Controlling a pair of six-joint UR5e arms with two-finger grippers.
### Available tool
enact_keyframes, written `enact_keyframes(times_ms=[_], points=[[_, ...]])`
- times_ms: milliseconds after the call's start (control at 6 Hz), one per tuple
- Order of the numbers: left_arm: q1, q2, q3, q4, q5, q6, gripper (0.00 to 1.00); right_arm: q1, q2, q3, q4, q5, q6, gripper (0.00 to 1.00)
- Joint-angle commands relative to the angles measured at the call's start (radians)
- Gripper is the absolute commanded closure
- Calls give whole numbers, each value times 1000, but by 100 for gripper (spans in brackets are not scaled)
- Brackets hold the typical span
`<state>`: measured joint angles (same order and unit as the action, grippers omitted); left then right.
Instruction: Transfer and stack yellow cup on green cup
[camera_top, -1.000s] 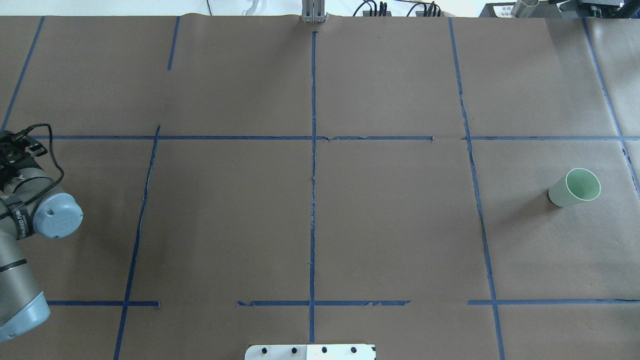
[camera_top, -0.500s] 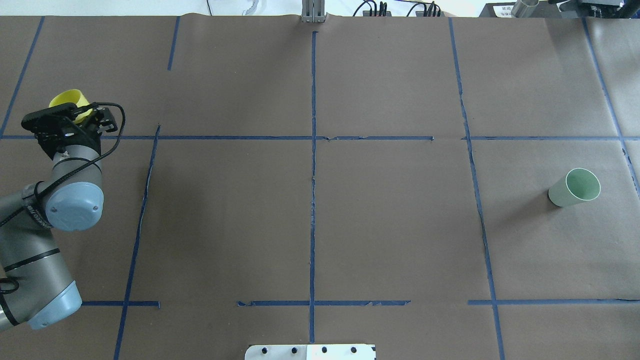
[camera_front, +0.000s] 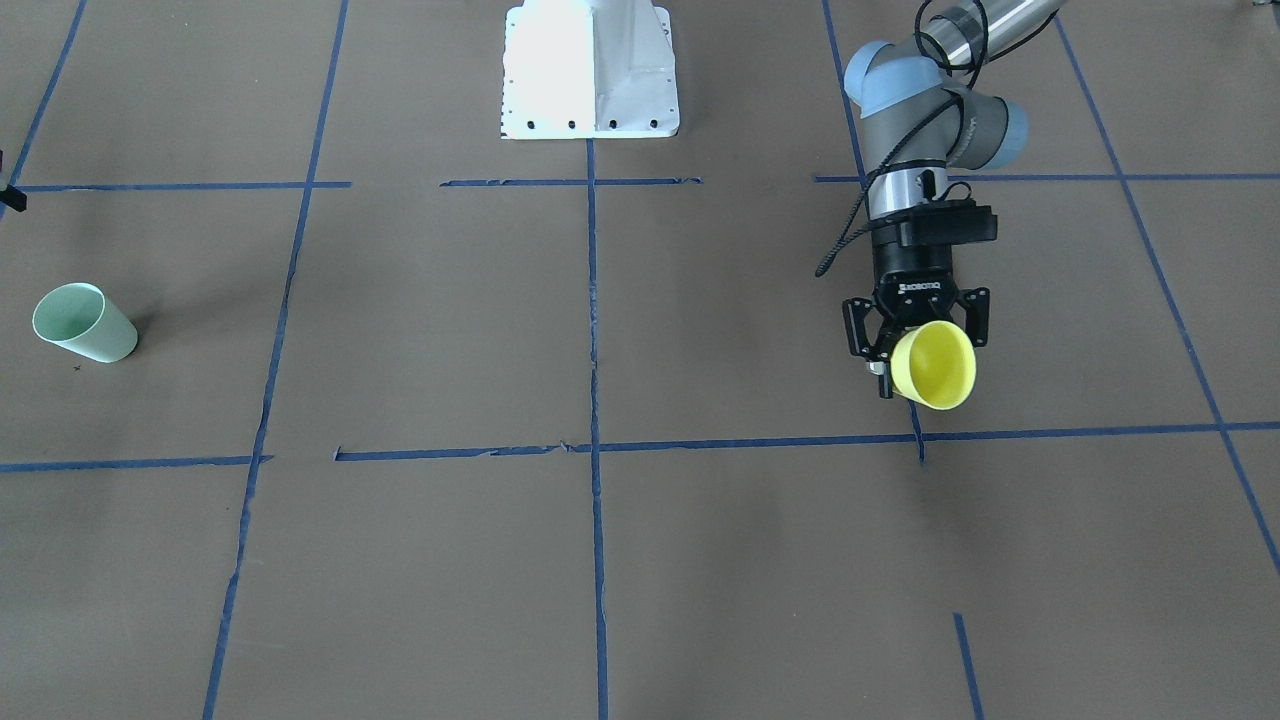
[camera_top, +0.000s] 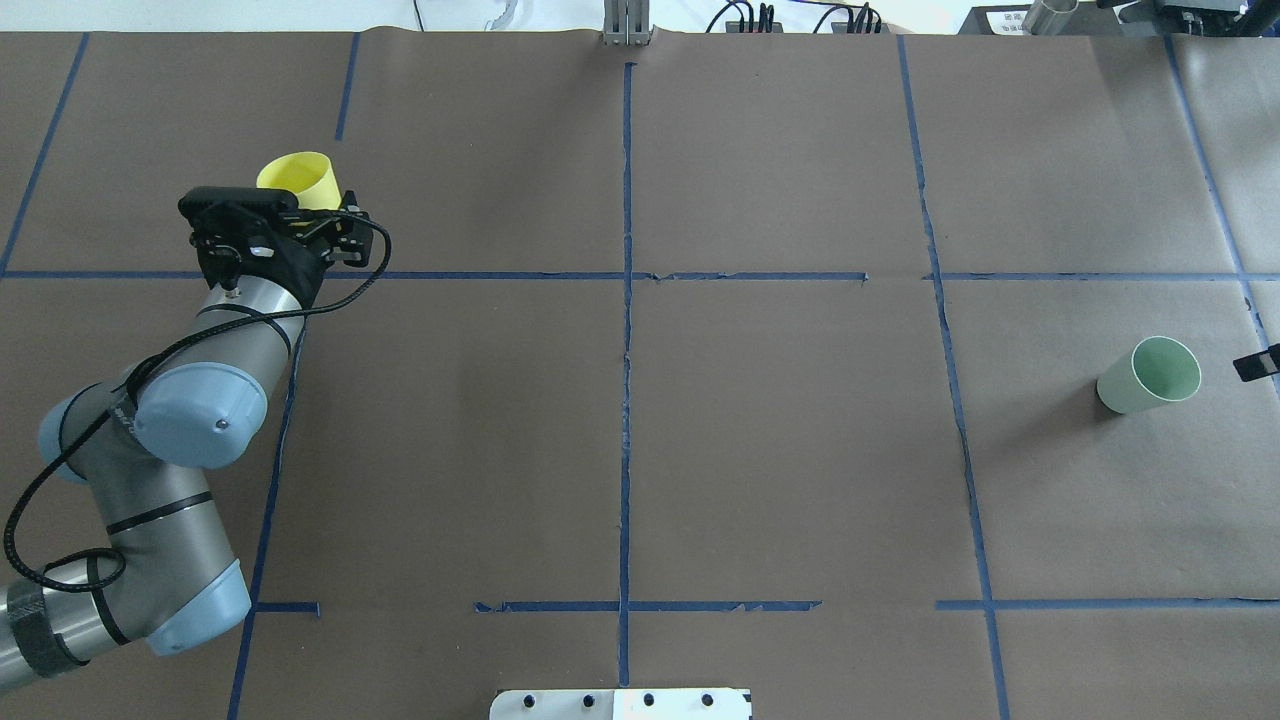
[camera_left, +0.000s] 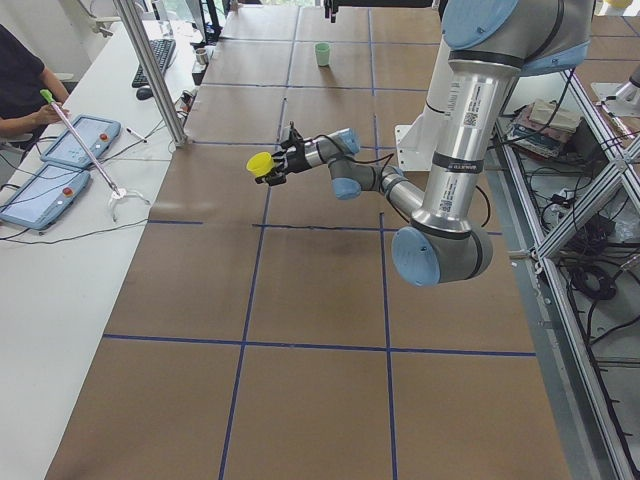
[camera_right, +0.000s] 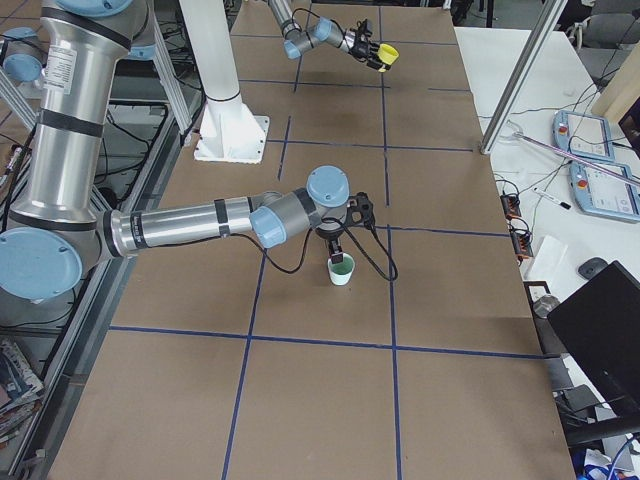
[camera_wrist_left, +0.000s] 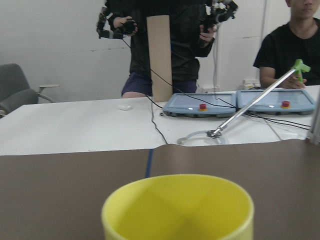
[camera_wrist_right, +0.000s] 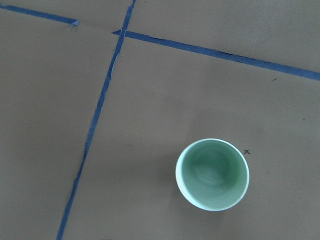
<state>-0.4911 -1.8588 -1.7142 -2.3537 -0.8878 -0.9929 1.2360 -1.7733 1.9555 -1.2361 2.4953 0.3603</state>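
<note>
The yellow cup (camera_top: 300, 180) is off the counter (camera_top: 780, 450) and roughly upright, mouth up. The left gripper (camera_front: 917, 338) reaches out level and its jaws are clamped on the cup's sides. In the overhead view the cup hangs at about ten o'clock. The green cup (camera_top: 1150, 375) stands upright at three o'clock, well apart. The right gripper (camera_right: 337, 248) hovers above the green cup; its jaws are wide open. The pickup looks done. The trip across the counter, perhaps a hand-over, and the stacking are left.
</note>
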Motion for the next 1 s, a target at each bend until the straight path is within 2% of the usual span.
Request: enact_keyframes(times_ms=[0, 167, 333, 500, 667, 833], points=[[110, -75, 5, -168, -134, 290, 93, -82, 67, 2, 0, -33, 202, 0], [114, -95, 11, -221, -258, 433, 93, -117, 130, 6, 7, -26, 335, 0], [106, -140, 12, -252, -427, 561, 92, -175, 208, 6, 7, -15, 458, 0], [97, -138, 12, -287, -548, 630, 91, -238, 309, 8, 4, -15, 603, 0], [129, -178, 12, -300, -554, 629, 89, -330, 419, 5, 3, -24, 767, 0], [146, -172, 12, -308, -553, 631, 80, -418, 521, -3, -3, -29, 895, 0]])
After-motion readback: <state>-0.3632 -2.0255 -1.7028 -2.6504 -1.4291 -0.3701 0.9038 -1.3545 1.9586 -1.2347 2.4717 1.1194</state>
